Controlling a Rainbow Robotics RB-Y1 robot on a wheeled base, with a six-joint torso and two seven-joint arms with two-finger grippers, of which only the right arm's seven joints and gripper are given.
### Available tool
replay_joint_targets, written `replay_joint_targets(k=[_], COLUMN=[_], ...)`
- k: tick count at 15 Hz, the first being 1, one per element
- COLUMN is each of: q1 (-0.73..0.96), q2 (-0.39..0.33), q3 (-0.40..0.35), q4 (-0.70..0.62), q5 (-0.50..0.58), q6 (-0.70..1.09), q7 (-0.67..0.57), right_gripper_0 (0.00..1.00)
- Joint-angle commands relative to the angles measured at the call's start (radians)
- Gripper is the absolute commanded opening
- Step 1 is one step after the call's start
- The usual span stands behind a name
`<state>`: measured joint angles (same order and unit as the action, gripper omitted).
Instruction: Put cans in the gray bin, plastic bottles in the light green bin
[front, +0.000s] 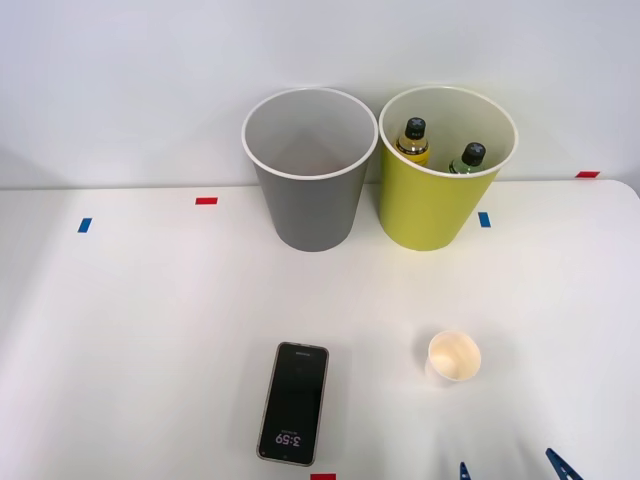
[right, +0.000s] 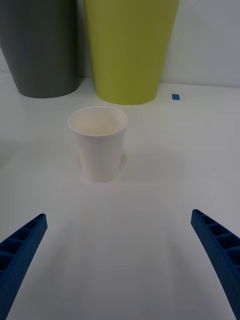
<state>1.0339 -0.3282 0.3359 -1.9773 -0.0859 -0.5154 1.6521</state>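
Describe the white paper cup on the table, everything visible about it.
The white paper cup is small, tapered and plain, with a rolled rim and a cream inside that looks empty. It stands upright, mouth up, on the white table, in front of the light green bin and right of the phone. Nothing but the table touches it; the open right claw is short of it.

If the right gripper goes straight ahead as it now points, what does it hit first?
Most likely the white paper cup, standing upright in line between the open right gripper fingers; the yellow-green plastic bin stands beyond it.
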Motion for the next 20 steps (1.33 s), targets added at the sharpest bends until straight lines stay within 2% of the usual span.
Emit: replay_joint_targets(k=[1,20], q1=[0.000,0.000], q2=[0.000,0.000], q3=[0.000,0.000], q4=[0.000,0.000], q5=[0.000,0.000], q6=[0.000,0.000], q7=[0.000,0.000], right_gripper_0=[1.00,1.00])
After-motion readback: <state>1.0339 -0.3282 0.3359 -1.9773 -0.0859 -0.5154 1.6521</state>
